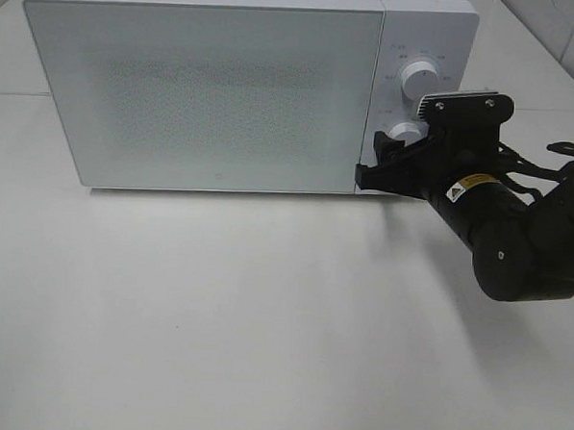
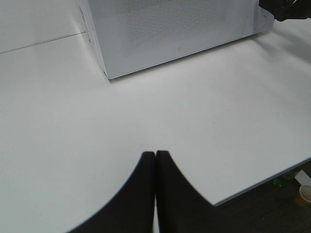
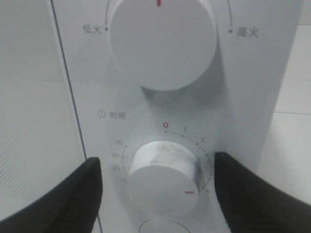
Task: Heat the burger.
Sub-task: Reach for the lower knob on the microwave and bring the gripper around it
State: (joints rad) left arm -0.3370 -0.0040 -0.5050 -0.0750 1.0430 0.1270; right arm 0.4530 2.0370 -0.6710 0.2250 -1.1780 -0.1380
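Observation:
The burger is not in view. The white microwave (image 1: 207,86) stands at the back of the table with its frosted door closed; it also shows in the left wrist view (image 2: 170,29). My right gripper (image 1: 391,161) (image 3: 158,194) is open, its two fingers on either side of the lower timer knob (image 3: 163,179) (image 1: 404,134) without gripping it. The knob's red mark points to the lower right, away from the 0. The power knob (image 3: 163,43) sits above it. My left gripper (image 2: 155,160) is shut and empty, low over the bare table; it is outside the exterior view.
The white table (image 1: 214,317) stretches out in front of the microwave. Its near edge (image 2: 262,182) shows in the left wrist view, with a paper cup (image 2: 305,194) on the floor beyond. The right arm (image 1: 517,227) hangs over the table's right side.

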